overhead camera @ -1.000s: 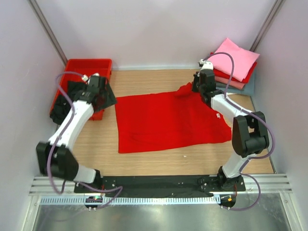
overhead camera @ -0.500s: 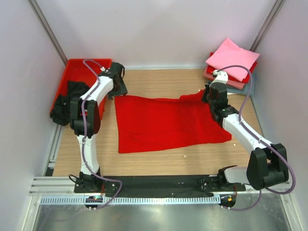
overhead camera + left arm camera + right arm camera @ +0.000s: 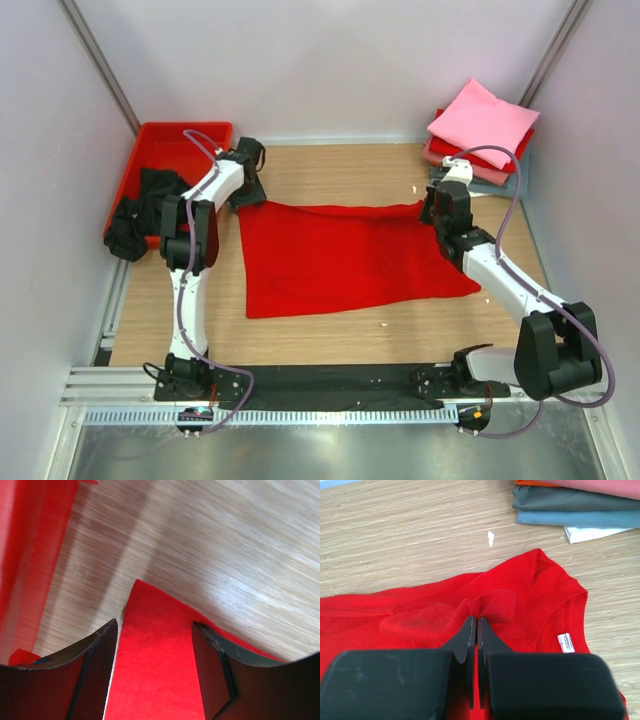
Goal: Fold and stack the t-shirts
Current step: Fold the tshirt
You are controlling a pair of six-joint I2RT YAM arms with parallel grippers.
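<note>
A bright red t-shirt (image 3: 350, 255) lies spread flat on the wooden table. My left gripper (image 3: 248, 190) is open at the shirt's far left corner. In the left wrist view the corner of the red t-shirt (image 3: 155, 670) lies between the two spread fingers (image 3: 95, 675). My right gripper (image 3: 437, 210) is at the far right edge of the shirt. In the right wrist view the right gripper (image 3: 475, 622) is shut on a pinched fold of the red t-shirt (image 3: 420, 620), next to the neckline and its white label (image 3: 566, 642). A black t-shirt (image 3: 140, 205) hangs over the tray.
A red plastic tray (image 3: 190, 135) stands at the far left; its wall (image 3: 30, 555) shows beside the left fingers. A stack of folded shirts (image 3: 480, 125), pink on top, sits at the back right, also in the right wrist view (image 3: 570, 502). A small white scrap (image 3: 490, 538) lies on the wood.
My left arm swung from the tray to the shirt's far left corner. My right gripper moved right and nearer with the cloth, and the far edge now lies straighter.
</note>
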